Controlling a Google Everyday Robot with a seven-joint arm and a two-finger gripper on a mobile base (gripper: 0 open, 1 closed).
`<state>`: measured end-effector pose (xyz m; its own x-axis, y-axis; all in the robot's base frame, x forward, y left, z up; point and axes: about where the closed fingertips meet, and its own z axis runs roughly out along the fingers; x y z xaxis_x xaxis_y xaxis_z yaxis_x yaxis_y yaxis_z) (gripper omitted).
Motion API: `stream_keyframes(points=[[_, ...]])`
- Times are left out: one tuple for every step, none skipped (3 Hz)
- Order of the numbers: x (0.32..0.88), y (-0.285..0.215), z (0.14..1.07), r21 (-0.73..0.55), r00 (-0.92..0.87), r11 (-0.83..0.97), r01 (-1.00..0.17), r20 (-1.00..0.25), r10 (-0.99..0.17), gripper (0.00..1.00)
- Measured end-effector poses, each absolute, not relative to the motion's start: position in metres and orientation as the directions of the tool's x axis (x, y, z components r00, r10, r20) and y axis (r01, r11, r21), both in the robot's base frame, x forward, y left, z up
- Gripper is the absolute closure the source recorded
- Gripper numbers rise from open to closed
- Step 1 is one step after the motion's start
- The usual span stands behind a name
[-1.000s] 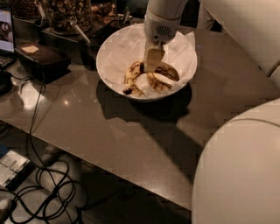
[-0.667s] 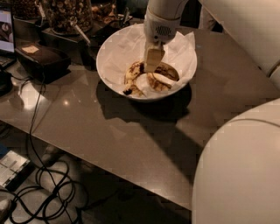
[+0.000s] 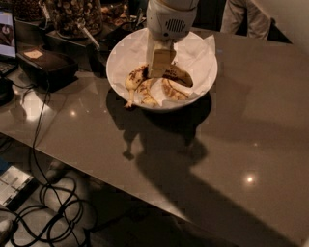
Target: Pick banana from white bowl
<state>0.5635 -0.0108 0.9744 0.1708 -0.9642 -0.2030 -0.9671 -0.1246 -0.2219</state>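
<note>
The white bowl stands on the grey table at the back centre, lined with crumpled white paper. Several spotted bananas lie in it. The longest, darkest banana curves across the middle of the bowl. Shorter spotted bananas lie to its left and front, and its left end reaches over the rim. My gripper points down from above the bowl's middle, gripping the middle of the dark banana, and hides that part.
Glass jars of snacks and a black box stand left of the bowl. A laptop is at the far left. Cables hang below the table's front edge. A person stands behind.
The gripper has risen a little and has shifted slightly left. The large round white robot part at the right edge of the earlier frames has all but left the view, but the upper one still shows at the top right corner.
</note>
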Motion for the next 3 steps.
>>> stream_keyframes(points=[[0.565,-0.011,0.978,-0.237,0.169,-0.118,-0.964,-0.209,-0.963,1.0],[0.553,0.0,0.983,-0.251,0.195,-0.139,-0.958,-0.215,-0.957,1.0],[0.529,0.029,0.992,-0.264,0.278,-0.217,-0.94,-0.223,-0.934,1.0]])
